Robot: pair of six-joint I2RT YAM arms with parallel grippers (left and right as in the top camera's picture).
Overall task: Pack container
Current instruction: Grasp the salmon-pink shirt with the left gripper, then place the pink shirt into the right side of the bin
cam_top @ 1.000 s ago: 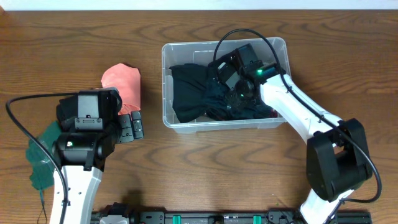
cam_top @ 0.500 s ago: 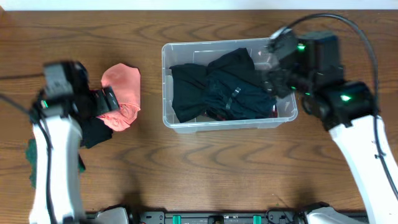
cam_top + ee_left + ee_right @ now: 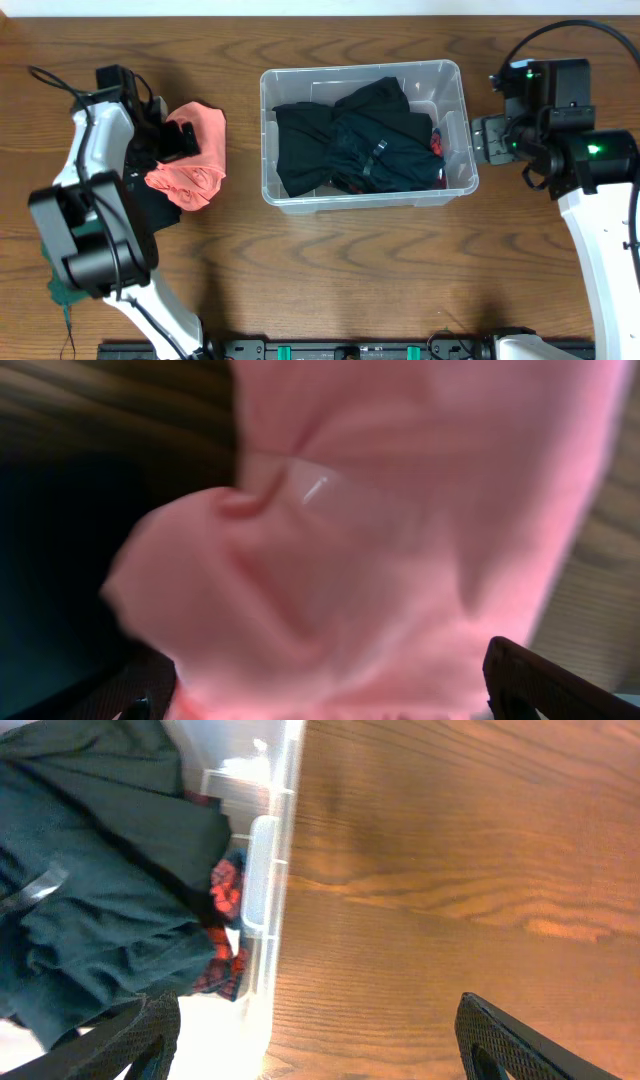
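Wooden desk [image 3: 330,265], container [image 3: 268,150] mid-frame holding dark clothes [image 3: 340,140]. Left claw [image 3: 183,143] spread wide over, perhaps touching, the pink cloth [image 3: 190,175] at frame left. Best to pinch a thick fold. Right claw [image 3: 482,140] wide, empty.

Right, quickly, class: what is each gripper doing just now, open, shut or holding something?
Left gripper: open, spread wide over the pink cloth.
Right gripper: open, empty, over the container edge.

The left wrist view is blurred: the pink cloth [image 3: 380,540] runs off its top and bottom edges, and only the tips of the left fingers [image 3: 545,682] show at the bottom corners. In the container [image 3: 370,201], a red plaid piece [image 3: 437,143] lies mostly hidden beneath black clothes [image 3: 350,140].
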